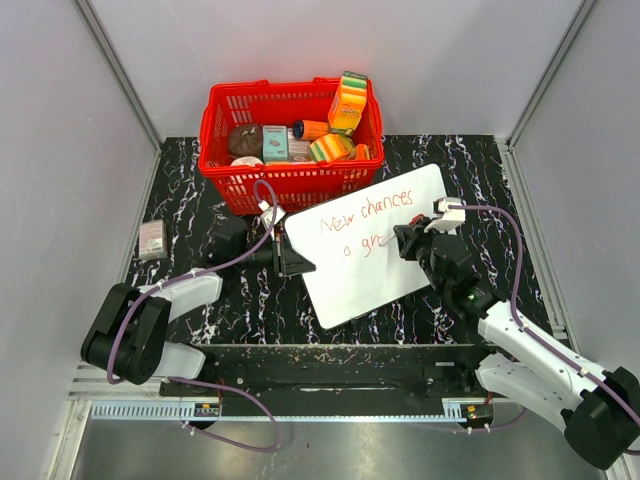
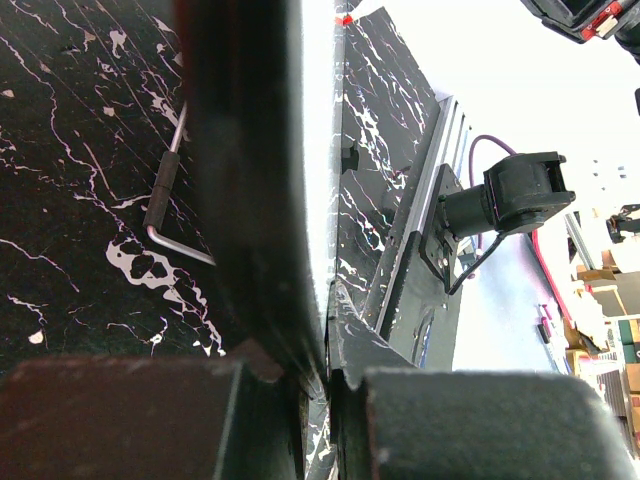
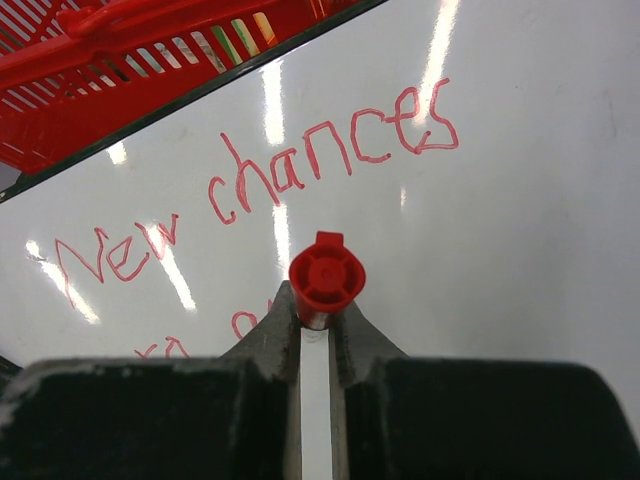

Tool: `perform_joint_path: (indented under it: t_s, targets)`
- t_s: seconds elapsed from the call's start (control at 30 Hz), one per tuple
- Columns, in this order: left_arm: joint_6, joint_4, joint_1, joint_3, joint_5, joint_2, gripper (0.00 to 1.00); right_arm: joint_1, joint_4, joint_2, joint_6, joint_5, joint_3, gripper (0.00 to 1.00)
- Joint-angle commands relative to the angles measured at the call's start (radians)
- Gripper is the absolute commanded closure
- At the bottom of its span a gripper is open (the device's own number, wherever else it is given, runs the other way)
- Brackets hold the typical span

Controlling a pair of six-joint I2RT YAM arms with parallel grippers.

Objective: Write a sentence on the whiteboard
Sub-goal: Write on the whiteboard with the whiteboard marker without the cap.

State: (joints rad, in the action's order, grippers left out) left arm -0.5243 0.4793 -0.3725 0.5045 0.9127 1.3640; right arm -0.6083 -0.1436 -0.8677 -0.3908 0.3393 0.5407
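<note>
The whiteboard (image 1: 370, 285) lies slanted across the middle of the black table. My left gripper (image 1: 290, 258) is shut on its left edge, and the left wrist view shows that edge (image 2: 318, 120) pinched between the jaws of the left gripper (image 2: 335, 375). The sentence (image 1: 365, 215) in thin red marker reads "New chances", with a few more letters started below. My right gripper (image 1: 405, 243) hovers over the lower line, shut on a red marker (image 3: 327, 278) that points down at the whiteboard (image 3: 500, 250). In the right wrist view the sentence (image 3: 330, 150) sits just beyond the right gripper (image 3: 316, 310).
A red basket (image 1: 290, 180) full of packets stands right behind the board, its wall (image 3: 100, 50) close to the board's far edge. A small grey packet (image 1: 152, 240) lies at the table's left. The whiteboard's metal wire stand shows by the left gripper.
</note>
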Motion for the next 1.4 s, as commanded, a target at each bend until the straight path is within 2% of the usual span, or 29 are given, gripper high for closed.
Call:
perform_joint_path:
  t_s: [0.0,0.23,0.6,0.8,1.0,1.37]
  targets:
    - [0.196,-0.090,-0.025,-0.015,-0.035,0.030,1.00,0.004,0.021,-0.007,0.004,0.064,0.010,1.00]
    - [0.196,-0.090,-0.026,-0.015,-0.035,0.032,1.00,0.007,-0.005,-0.036,0.026,0.104,0.068,1.00]
    - [0.198,-0.090,-0.026,-0.015,-0.035,0.030,1.00,0.010,-0.044,-0.068,0.040,0.072,0.110,1.00]
    - [0.196,-0.090,-0.025,-0.014,-0.037,0.032,1.00,0.012,-0.047,-0.025,0.032,0.012,0.096,1.00]
    - [0.196,-0.090,-0.026,-0.015,-0.035,0.032,1.00,0.010,-0.045,0.061,0.049,0.018,0.064,1.00]
    - [0.196,-0.090,-0.026,-0.015,-0.035,0.030,1.00,0.027,-0.016,0.015,0.058,0.064,0.087,1.00]
